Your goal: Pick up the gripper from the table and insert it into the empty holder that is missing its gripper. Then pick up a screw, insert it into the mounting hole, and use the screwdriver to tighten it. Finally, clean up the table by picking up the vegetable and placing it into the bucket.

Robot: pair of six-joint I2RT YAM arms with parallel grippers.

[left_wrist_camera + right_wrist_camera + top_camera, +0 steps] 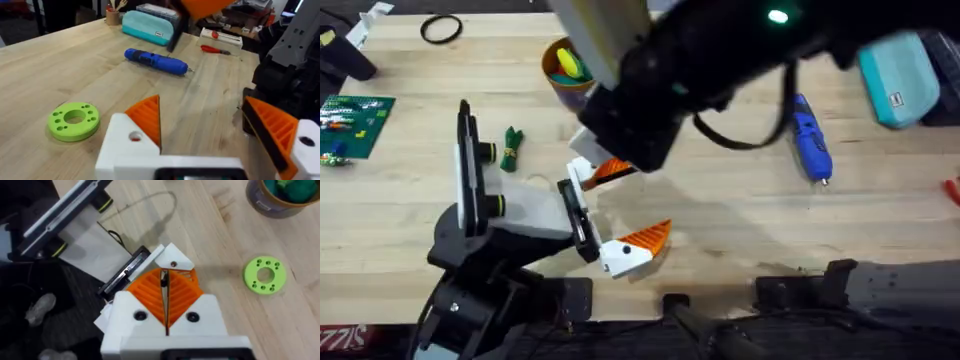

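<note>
My left gripper (pixel 640 205) (pixel 200 117) stands open low over the table, with both white fingers with orange pads (pixel 638 243) seated on its black holder rail (pixel 577 215). My right gripper (pixel 165 280) hangs just above the far finger's white base (pixel 172 260), which has a small mounting hole. It is shut on a thin dark screw (pixel 163 278). The blue screwdriver (pixel 810 140) (pixel 157 61) lies on the table to the right. The dark green vegetable (pixel 512 147) lies left of centre. Behind it stands the yellow-orange bucket (pixel 565 65) (pixel 280 202).
The right arm (pixel 660 70) looms large and dark across the top middle. A lime-green disc (pixel 74 120) (pixel 265 275) lies near the grippers. A teal case (pixel 900 75) sits far right, a green board (pixel 350 120) far left, a red tool (pixel 215 49) beyond the screwdriver.
</note>
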